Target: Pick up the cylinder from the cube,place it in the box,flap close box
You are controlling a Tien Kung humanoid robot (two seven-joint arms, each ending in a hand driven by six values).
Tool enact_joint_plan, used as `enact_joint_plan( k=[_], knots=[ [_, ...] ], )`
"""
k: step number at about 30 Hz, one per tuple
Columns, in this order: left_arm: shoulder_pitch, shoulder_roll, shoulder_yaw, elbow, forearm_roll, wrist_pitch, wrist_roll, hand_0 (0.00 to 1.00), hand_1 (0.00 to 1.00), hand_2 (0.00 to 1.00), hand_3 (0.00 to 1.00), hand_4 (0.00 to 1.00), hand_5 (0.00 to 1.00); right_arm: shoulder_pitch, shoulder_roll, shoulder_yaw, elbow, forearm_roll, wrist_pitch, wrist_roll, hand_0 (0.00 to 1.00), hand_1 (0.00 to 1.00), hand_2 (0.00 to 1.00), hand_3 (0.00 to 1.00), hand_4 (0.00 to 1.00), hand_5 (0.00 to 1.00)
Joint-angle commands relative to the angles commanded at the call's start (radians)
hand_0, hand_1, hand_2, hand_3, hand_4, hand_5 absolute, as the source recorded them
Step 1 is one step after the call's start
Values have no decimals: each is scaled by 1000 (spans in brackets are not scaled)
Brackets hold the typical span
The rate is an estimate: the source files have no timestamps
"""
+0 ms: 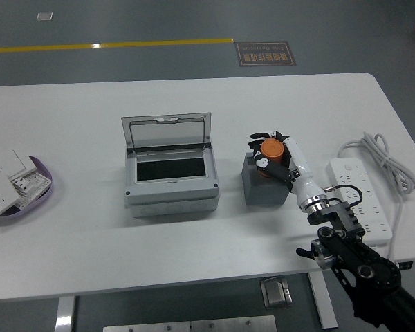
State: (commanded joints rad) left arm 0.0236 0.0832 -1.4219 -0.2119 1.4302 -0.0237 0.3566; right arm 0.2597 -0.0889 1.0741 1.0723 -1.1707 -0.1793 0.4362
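An orange cylinder stands on top of a grey cube right of the table's middle. My right hand reaches in from the lower right and its fingers are curled around the cylinder, which still rests on the cube. A grey box sits left of the cube with its clear-windowed lid standing open at the back; the dark inside is visible. My left hand is out of view.
A white power strip with a coiled white cable lies at the right side of the table. A purple-rimmed tray holding white switch plates sits at the left edge.
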Motion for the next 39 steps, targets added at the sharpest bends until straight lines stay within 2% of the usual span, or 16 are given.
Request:
enact_joint_plan(
  k=[3, 4, 9, 10, 15, 16, 17, 21, 22, 27, 28, 33, 34, 39],
  knots=[
    [0, 0, 0, 0, 0, 0, 0, 600, 584, 557, 594, 656, 203, 4, 0, 0, 13, -1, -10, 5, 443, 522, 474, 443, 2, 2],
    [0, 0, 0, 0, -1, 0, 0, 600, 585, 557, 594, 658, 203, 7, 0, -2, 26, -3, -18, 6, 347, 405, 384, 276, 2, 2],
    [0, 0, 1, -1, -2, 1, 1, 600, 585, 557, 594, 658, 203, 25, 3, -32, 96, -22, -60, -3, 347, 405, 384, 276, 2, 2],
    [1, -1, 1, -1, -2, 2, 1, 600, 585, 557, 593, 658, 206, 30, 5, -41, 110, -28, -67, -7, 312, 361, 347, 242, 2, 2],
    [2, -2, 2, -2, -3, 2, 2, 600, 585, 557, 593, 658, 206, 69, 28, -112, 190, -92, -94, -49, 312, 361, 347, 242, 2, 2],
    [2, -2, 2, -2, -3, 2, 2, 600, 585, 558, 593, 657, 202, 77, 31, -127, 203, -109, -96, -60, 143, 256, 320, 233, 2, 2],
    [2, -3, 2, -2, -3, 2, 2, 600, 585, 558, 593, 657, 202, 84, 34, -139, 214, -126, -98, -70, 143, 256, 320, 233, 2, 2],
    [2, -3, 3, -3, -3, 3, 4, 600, 585, 558, 593, 657, 202, 134, 41, -216, 256, -216, -97, -138, 143, 256, 320, 233, 2, 2],
    [2, -3, 2, -3, -3, 3, 5, 600, 585, 557, 593, 657, 203, 148, 42, -233, 261, -239, -93, -155, 36, 195, 310, 231, 2, 2],
    [2, -2, -1, -4, 2, 2, 8, 600, 585, 557, 593, 657, 203, 218, 48, -313, 260, -389, -44, -266, 36, 195, 310, 231, 2, 2],
    [1, -2, -2, -4, 3, 2, 8, 600, 585, 557, 593, 658, 205, 230, 51, -326, 256, -424, -33, -291, 2, 170, 310, 224, 2, 2],
    [1, -1, -4, -5, 8, 0, 10, 600, 585, 557, 593, 658, 205, 272, 69, -375, 230, -582, -8, -408, 2, 170, 310, 224, 2, 2],
    [1, -1, -5, -5, 9, 0, 10, 600, 585, 558, 594, 659, 206, 279, 73, -380, 226, -622, -5, -436, 232, 433, 495, 403, 146, 2],
    [1, 0, -6, -5, 12, 0, 11, 600, 585, 558, 594, 659, 206, 301, 77, -398, 209, -789, 11, -555, 232, 433, 495, 403, 146, 2]
  ],
)
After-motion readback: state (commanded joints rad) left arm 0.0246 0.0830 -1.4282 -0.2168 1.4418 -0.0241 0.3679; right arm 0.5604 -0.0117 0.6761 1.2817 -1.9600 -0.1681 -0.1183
